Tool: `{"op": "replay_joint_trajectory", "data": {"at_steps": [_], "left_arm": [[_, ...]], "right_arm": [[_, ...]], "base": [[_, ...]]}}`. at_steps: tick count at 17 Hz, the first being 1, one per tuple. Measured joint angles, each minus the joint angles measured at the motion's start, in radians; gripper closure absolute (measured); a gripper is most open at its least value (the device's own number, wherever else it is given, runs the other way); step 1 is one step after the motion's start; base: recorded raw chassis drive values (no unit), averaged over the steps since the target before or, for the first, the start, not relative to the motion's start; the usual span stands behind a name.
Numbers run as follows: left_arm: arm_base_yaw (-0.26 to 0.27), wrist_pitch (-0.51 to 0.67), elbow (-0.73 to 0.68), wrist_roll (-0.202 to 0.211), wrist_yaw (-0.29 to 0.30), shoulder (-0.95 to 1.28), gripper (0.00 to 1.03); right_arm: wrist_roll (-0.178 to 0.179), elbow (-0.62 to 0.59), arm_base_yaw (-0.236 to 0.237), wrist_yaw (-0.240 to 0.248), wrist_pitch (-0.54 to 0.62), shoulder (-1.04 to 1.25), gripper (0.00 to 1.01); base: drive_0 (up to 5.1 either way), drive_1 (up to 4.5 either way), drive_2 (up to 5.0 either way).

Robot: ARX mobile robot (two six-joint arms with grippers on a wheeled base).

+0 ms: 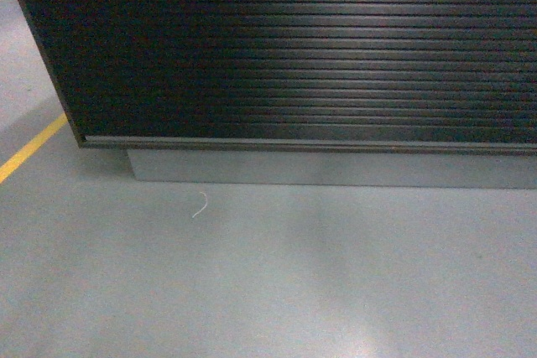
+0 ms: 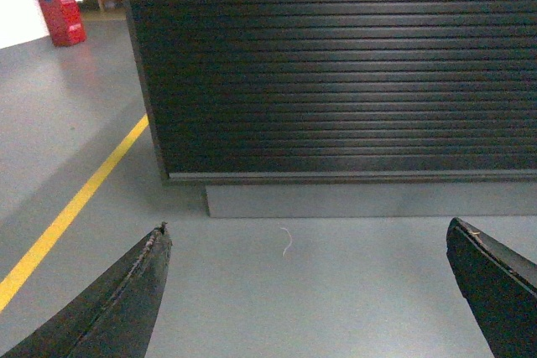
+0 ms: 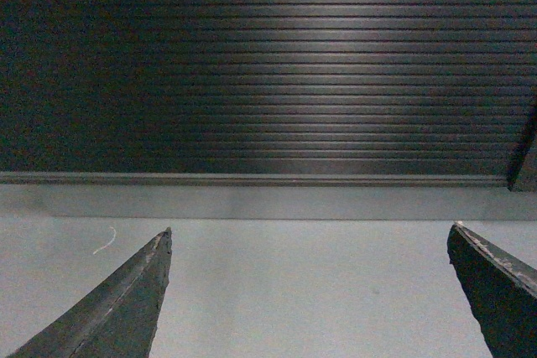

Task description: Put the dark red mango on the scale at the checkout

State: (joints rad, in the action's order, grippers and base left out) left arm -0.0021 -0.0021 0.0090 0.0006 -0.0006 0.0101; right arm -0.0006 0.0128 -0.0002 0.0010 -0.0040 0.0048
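Note:
The checkout (image 1: 302, 48) fills the upper part of the head view as a dark counter front of horizontal ribbed slats; only its front and grey plinth show. It also fills the left wrist view, checkout (image 2: 336, 64), and the right wrist view, checkout (image 3: 268, 64). The dark red mango and the scale are out of view. My left gripper (image 2: 306, 236) is open low over the grey floor, nothing between its dark fingers (image 2: 134, 291). My right gripper (image 3: 310, 236) is open too, empty, facing the counter's base. Neither gripper shows in the head view.
A grey plinth (image 1: 336, 165) runs under the counter. A yellow floor line (image 1: 29, 148) slants past the counter's left corner. A small white thread (image 1: 201, 204) lies on the grey floor. A red box (image 2: 59, 12) stands far off to the left.

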Motion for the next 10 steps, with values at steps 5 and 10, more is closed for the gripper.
{"op": "replay_joint_trajectory", "data": {"at_steps": [5, 10], "left_arm": [[0.0, -0.003, 0.0, 0.0, 0.001, 0.0, 0.05], [0.0, 0.002, 0.0, 0.0, -0.001, 0.0, 0.05]], "right_arm": [[0.0, 0.0, 0.0, -0.001, -0.002, 0.0, 0.03], [0.0, 0.0, 0.0, 0.0, 0.005, 0.0, 0.03]], "base": [[0.0, 4.28, -4.2], [0.1, 4.26, -4.1]]}}
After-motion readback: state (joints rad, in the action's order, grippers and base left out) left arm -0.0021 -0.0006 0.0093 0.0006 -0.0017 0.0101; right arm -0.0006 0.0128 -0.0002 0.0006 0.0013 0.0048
